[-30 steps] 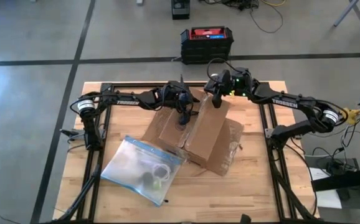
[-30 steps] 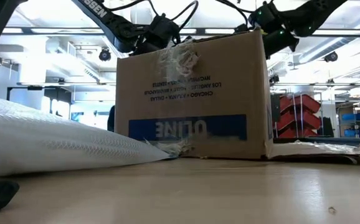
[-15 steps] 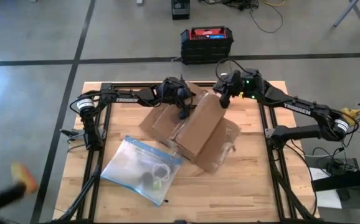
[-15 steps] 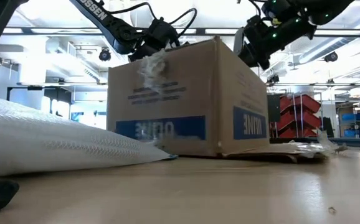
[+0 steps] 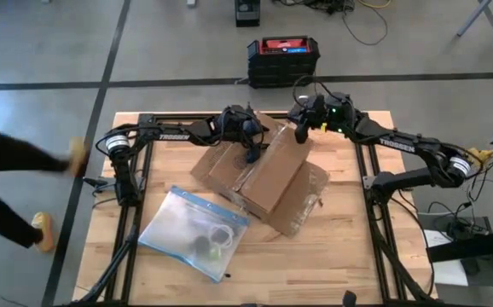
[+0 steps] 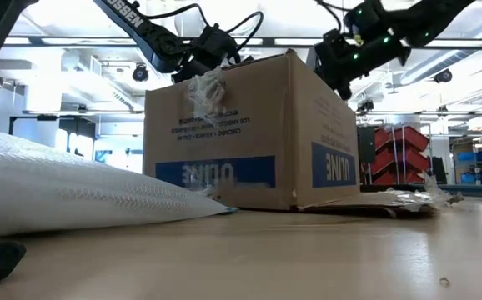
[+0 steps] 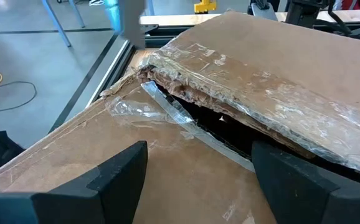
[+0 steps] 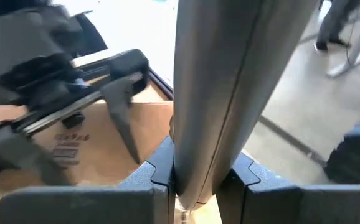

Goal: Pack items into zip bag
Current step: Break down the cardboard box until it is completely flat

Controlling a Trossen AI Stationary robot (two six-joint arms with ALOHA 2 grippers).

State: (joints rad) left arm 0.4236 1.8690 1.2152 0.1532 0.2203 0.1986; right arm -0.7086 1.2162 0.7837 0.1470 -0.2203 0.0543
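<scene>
Your left gripper [image 5: 251, 156] hangs over the box [image 5: 263, 175], fingers [image 7: 99, 180] spread apart above its torn, taped seam. Your right gripper [image 5: 301, 132] sits at the box's far edge; its fingers are nearly closed. The bag [image 5: 194, 232] lies flat near the box's front-left corner, with the items [image 5: 208, 243] inside it.
</scene>
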